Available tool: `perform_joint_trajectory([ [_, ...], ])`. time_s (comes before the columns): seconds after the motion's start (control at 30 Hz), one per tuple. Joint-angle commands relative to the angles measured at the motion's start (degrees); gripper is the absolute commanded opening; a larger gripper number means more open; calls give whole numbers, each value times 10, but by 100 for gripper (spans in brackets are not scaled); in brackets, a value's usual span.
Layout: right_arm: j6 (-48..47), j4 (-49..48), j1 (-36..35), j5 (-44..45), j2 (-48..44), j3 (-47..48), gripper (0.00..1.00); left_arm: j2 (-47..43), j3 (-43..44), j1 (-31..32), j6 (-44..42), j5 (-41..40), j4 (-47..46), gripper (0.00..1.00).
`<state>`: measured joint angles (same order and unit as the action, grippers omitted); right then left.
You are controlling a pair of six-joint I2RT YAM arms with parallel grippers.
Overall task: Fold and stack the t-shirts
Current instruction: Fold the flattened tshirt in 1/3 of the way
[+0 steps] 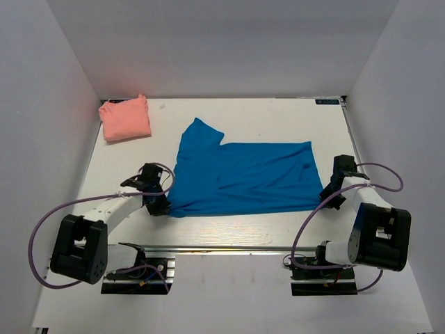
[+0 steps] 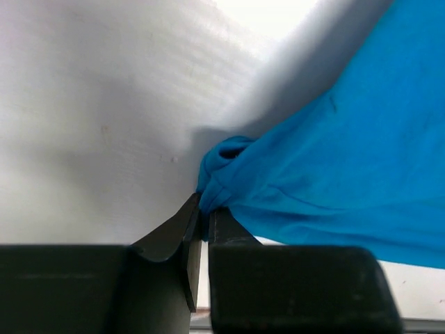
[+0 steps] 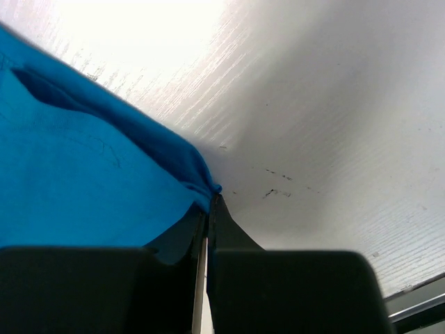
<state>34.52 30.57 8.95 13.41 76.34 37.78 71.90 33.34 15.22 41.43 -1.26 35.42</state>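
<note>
The bright blue t-shirt [image 1: 240, 177] lies spread across the middle of the table, one sleeve pointing to the far left. My left gripper [image 1: 159, 207] is shut on its near left corner; the left wrist view shows the blue cloth [image 2: 334, 160] bunched between the jaws. My right gripper [image 1: 327, 195] is shut on its near right corner; the right wrist view shows the blue cloth [image 3: 83, 181] pinched at the jaw tips. The salmon pink t-shirt [image 1: 126, 118] lies as a small folded square bundle at the far left.
White walls enclose the table on the left, back and right. A metal rail [image 1: 215, 248] runs along the near edge between the two arm bases. A small dark label [image 1: 327, 101] sits at the far right corner.
</note>
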Motion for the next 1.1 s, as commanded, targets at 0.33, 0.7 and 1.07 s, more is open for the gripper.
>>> perform_joint_trajectory([
  [0.33, -24, 12, 13, 24, -37, 30, 0, -154, 108, -5, -79, -49, 82, 0],
  [0.7, -16, 22, 14, 37, -13, 36, 0, -48, 81, -5, 8, -88, 174, 0],
  [1.07, -27, 44, 15, -6, -24, 105, 0, -51, 85, -5, -39, -7, 145, 0],
])
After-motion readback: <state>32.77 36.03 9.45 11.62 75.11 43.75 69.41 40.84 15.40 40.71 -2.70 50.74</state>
